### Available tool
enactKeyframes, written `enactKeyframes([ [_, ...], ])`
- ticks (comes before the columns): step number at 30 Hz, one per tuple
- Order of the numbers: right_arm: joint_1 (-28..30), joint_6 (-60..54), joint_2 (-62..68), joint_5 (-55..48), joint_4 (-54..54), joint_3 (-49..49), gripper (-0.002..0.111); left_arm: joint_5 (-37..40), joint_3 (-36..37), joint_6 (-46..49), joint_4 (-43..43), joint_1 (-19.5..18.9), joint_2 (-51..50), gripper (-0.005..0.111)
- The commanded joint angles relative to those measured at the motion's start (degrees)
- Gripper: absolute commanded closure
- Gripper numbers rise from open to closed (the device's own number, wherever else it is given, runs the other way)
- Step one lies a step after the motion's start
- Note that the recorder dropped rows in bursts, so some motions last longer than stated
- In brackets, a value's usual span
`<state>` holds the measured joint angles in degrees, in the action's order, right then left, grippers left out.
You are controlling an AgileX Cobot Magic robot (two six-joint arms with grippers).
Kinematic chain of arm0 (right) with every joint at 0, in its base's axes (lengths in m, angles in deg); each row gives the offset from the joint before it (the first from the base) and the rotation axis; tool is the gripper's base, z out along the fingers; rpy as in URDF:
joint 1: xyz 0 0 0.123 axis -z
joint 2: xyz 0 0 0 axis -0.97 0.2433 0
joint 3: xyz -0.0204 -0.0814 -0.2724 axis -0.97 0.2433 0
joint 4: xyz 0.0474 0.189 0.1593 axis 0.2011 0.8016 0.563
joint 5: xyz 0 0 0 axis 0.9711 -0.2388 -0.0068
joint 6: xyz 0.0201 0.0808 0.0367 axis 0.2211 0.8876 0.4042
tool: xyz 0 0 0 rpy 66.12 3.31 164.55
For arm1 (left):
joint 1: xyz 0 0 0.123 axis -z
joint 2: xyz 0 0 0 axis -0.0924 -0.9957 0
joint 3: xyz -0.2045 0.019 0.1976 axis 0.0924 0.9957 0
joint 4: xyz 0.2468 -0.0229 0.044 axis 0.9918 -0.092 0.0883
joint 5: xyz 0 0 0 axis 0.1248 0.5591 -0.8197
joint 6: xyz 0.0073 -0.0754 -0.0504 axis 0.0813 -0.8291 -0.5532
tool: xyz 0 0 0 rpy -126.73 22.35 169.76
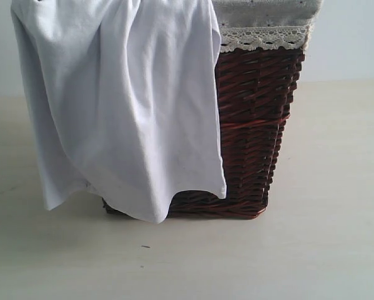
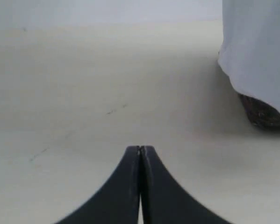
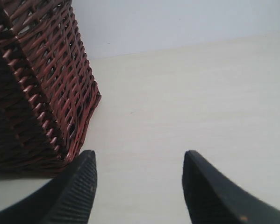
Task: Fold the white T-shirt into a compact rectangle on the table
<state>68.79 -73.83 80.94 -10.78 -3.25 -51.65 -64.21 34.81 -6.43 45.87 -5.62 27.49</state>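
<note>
Left fingers: pressed fully together, holding nothing, over bare desk.
Right fingers: parted to a middling gap, nothing between them, above the desk and well clear of the wicker basket.
White T-shirt: not on the desk; it hangs over the basket's rim and down its side, plain side out, with no lettering in view. The hem hangs clear of the desk.
Wicker basket: upright on the desk, set in from the edge that meets the pale wall, with a lace-trimmed lining folded over its rim.
Risk, snag: a sideways pull on the shirt may catch the cotton on the rough wicker, stretching it or stopping the draw.
Risk, tip: a caught shirt would likely drag or topple the basket, which looks light.
Risk, wrong cloth: white lining sits against the white shirt at the rim, so a grasp there may take the lace as well.
Risk, knock: the right fingers sit well clear of the basket, but a wide swing could bump it.
Left arm pose: low, fingers raised above the desk, the shirt's hem off to one side.
Right arm pose: low, fingers aimed along the desk toward the wall edge. Neither arm shows in the exterior view.
</note>
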Motion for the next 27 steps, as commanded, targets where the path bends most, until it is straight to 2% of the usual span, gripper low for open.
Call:
enactKeyframes([
  [1,-0.17,0.01,-0.28,0.37,-0.13,0.25,0.054,-1.53,-9.36,-0.16,0.22,0.26,-21.25,0.107],
  [5,-0.17,0.01,-0.28,0.37,-0.13,0.25,0.054,-2.35,-18.69,-0.16,0.22,0.26,-37.49,0.107],
  [12,-0.17,0.01,-0.28,0.37,-0.13,0.25,0.054,-3.09,-27.75,-0.16,0.22,0.26,-53.15,0.107],
  [15,-0.17,0.01,-0.28,0.37,-0.13,0.25,0.054,-5.82,-29.30,-0.54,-2.28,0.32,-56.98,0.107],
  [17,-0.17,0.01,-0.28,0.37,-0.13,0.25,0.054,-10.64,-29.99,-0.27,-4.83,0.26,-59.30,0.107],
  [22,-0.17,0.01,-0.28,0.37,-0.13,0.25,0.054,-10.19,-30.13,-0.52,-0.41,0.26,-60.90,0.107],
  [27,-0.17,0.01,-0.28,0.37,-0.13,0.25,0.054,-11.92,-30.59,-0.54,-2.95,0.70,-61.15,0.107],
])
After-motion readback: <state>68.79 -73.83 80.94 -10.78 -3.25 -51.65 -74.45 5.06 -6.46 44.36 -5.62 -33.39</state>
